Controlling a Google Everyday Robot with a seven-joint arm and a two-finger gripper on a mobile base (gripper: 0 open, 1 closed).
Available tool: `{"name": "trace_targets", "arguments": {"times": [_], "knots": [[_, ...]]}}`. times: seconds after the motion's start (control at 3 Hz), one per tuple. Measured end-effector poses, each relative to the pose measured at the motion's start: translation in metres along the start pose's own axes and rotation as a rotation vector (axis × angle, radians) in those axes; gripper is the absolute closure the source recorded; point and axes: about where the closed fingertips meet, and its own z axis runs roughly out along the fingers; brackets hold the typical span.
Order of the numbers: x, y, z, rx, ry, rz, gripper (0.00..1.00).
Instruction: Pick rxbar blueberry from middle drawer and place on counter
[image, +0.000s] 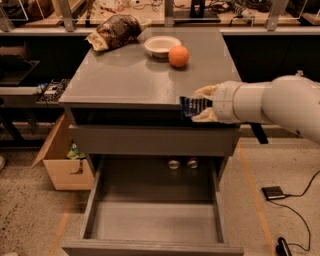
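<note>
My gripper (199, 106) reaches in from the right on a white arm and is shut on the rxbar blueberry (191, 105), a dark navy-blue wrapper with pale print. It holds the bar at the front right edge of the counter (125, 80), about level with the grey top. The middle drawer (150, 222) is pulled wide open below, and its grey floor shows no bar. A plain grey drawer front (150, 141) sits closed between the counter and the open drawer.
On the counter's far side lie a brown snack bag (114, 31), a white bowl (161, 46) and an orange (178, 56). Two round metal items (181, 163) show at the drawer's back. A cardboard box (57, 162) stands left; a black device (274, 192) and cables lie right.
</note>
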Motion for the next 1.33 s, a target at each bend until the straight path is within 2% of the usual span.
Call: {"name": "trace_targets", "arguments": {"times": [0.33,0.67,1.33], "knots": [[-0.009,-0.029,0.018,-0.056,0.015,-0.078,1.00],[-0.017,-0.056,0.048,-0.156,0.029,-0.168,1.00],[-0.026,-0.065,0.093,-0.333,0.055,-0.286,1.00]]}}
